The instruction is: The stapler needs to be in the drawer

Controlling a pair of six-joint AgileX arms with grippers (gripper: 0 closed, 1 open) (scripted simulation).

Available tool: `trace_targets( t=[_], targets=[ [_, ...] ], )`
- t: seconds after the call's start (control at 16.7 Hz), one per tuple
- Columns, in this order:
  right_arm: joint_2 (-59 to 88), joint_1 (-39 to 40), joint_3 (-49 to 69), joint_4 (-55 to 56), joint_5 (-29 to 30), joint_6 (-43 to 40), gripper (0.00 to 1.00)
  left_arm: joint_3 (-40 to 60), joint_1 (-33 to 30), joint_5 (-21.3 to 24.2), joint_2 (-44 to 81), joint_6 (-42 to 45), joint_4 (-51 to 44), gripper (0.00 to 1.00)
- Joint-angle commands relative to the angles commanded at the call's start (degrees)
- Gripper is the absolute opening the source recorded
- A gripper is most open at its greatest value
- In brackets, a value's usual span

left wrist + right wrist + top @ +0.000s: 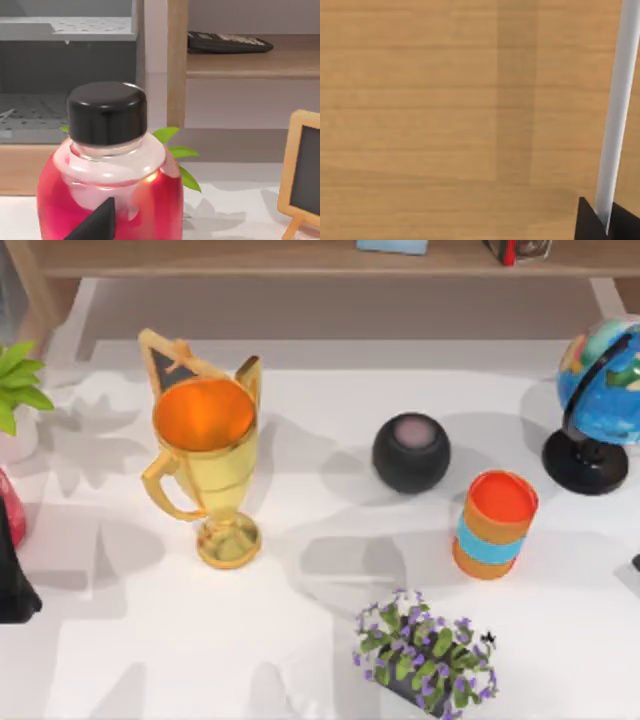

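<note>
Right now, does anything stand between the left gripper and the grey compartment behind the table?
Yes. A red bottle with a black cap stands directly ahead of the left gripper, close to it. Green leaves show behind the bottle, then the grey compartment. The right gripper faces a wooden panel.

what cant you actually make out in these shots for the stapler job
- Left gripper: in the top view, the left edge cuts off a dark shape; open or shut cannot be told.
- Red bottle: fills the left wrist view's foreground and hides the table behind it.
- Right wrist view: a wood panel sits close up; a white strip is cut off by the edge, so what it belongs to is unclear.
</note>
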Motion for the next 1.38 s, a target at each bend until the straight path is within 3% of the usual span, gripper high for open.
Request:
trace_targets(
  t=[0.48,0.78,1.38],
  targets=[
    [-3.92,-6.24,-11.23,7.27,-6.38,0.02,0.00,0.00,0.00,0.00,0.00,0.00,0.00,1.00],
    [-4.39,-6.87,-12.27,8.01,-6.97,0.06,0.00,0.00,0.00,0.00,0.00,0.00,0.00,1.00],
    [-4.39,-6.87,-12.27,8.01,-6.97,0.06,0.75,0.00,0.00,0.00,0.00,0.00,0.00,1.00]
  ],
)
